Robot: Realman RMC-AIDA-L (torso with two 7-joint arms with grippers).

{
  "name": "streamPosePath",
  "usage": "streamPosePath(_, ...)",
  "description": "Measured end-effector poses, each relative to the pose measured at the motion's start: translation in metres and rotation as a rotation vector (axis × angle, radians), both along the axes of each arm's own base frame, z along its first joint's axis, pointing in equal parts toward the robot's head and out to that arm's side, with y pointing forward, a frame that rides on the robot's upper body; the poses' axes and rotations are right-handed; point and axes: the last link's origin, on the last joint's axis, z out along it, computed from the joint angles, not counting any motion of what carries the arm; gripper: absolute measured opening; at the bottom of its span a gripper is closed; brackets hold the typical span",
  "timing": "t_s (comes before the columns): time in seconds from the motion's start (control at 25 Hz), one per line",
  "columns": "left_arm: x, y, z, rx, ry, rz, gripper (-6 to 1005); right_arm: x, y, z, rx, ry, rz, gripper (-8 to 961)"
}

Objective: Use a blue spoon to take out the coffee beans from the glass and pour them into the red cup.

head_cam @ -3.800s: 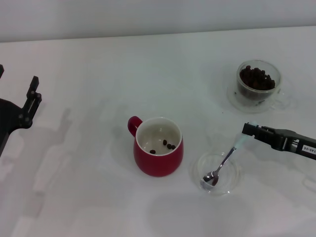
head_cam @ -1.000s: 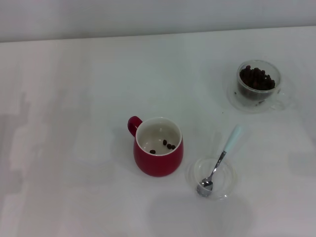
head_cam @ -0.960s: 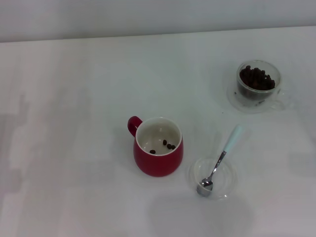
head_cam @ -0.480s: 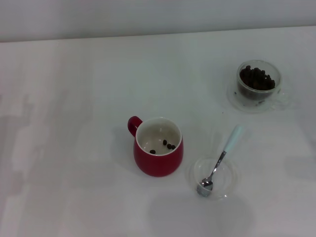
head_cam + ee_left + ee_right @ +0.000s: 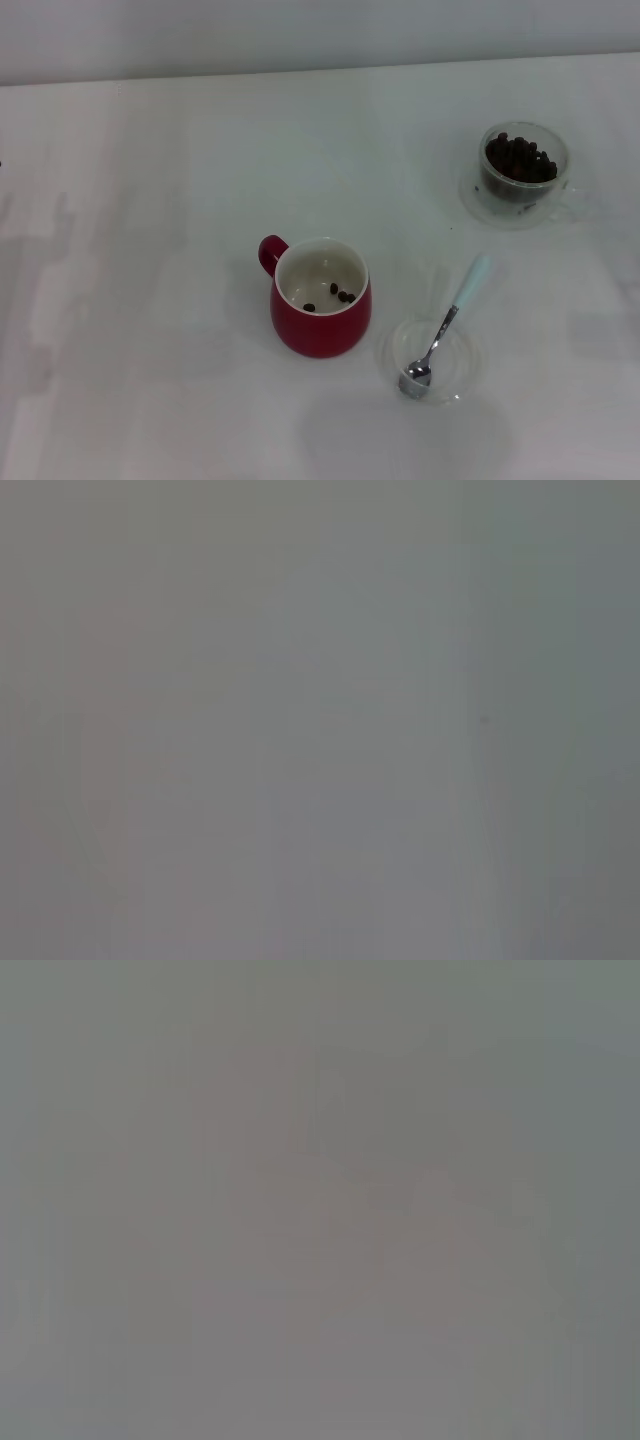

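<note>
The red cup (image 5: 320, 297) stands at the table's middle with four coffee beans (image 5: 340, 295) on its white inside. The blue spoon (image 5: 447, 320) lies free to its right, its silver bowl resting in a flat clear glass dish (image 5: 432, 361) and its pale blue handle pointing to the far right. The glass (image 5: 523, 172) at the far right is full of coffee beans (image 5: 520, 157). Neither gripper shows in the head view. Both wrist views show only a plain grey surface.
The white table (image 5: 150, 300) stretches wide to the left of the red cup, with faint shadows along its left side. The table's far edge meets a pale wall at the top of the head view.
The right gripper, which was at the spoon's handle 3.8 s ago, has left the view, as has the left arm. The spoon and dish have shifted slightly left. Nothing on the table has moved since.
</note>
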Motion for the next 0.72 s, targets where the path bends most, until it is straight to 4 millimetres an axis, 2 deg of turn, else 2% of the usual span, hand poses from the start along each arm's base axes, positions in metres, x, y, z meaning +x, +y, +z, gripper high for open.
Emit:
streamPosePath(0.28, 0.0007, -0.0015, -0.0011, -0.011, 0.009, -0.012, 680, -0.0052, -0.0004, -0.0027, 0.008, 0.012, 0.030, 552)
streamPosePath(0.48, 0.0011, -0.0017, -0.0010, -0.010, 0.010, -0.015, 680, -0.0053, -0.0011, -0.0040, 0.008, 0.012, 0.029, 721)
streamPosePath(0.72, 0.0012, -0.0018, -0.0015, -0.011, 0.008, -0.015, 681, -0.0057, -0.0005, -0.0040, 0.007, -0.005, 0.028, 720)
